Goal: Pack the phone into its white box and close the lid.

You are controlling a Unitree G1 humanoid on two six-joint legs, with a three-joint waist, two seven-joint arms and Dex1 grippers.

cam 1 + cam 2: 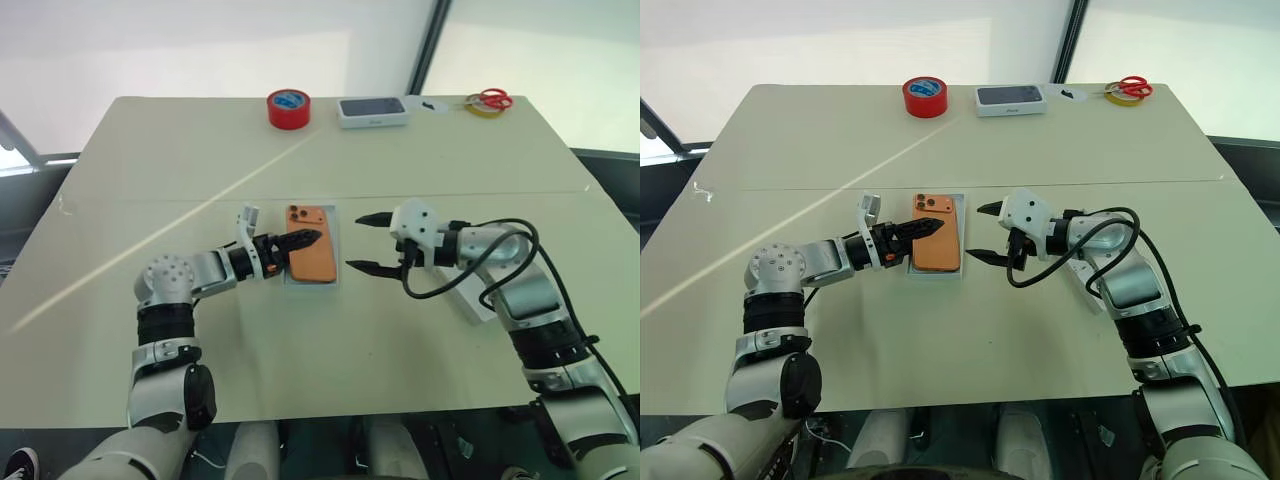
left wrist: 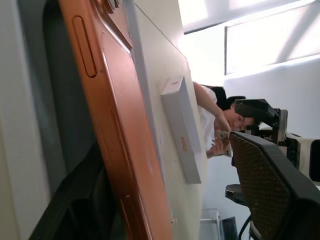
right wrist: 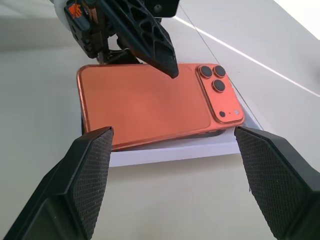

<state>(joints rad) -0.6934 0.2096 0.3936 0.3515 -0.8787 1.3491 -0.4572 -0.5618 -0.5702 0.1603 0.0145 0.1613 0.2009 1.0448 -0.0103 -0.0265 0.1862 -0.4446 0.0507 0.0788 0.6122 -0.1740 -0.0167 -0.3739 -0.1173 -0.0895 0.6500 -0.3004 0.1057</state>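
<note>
Orange and lens-side up, the phone (image 3: pixel 150 102) is lying in the white box (image 3: pixel 175 150) at the middle of the tabletop (image 1: pixel 150 160), though one long edge is sitting slightly proud, so it may not be fully seated. The left hand (image 1: pixel 912 238) is reaching over the phone with its fingers parted, gripping nothing; one fingertip is hovering above the phone's back. The right hand (image 1: pixel 367 242) is hanging just beside the box, jaws spread wide and empty. The lid (image 2: pixel 182 127) is lying on the tabletop under the right arm, so fetching and closing it is what is left.
</note>
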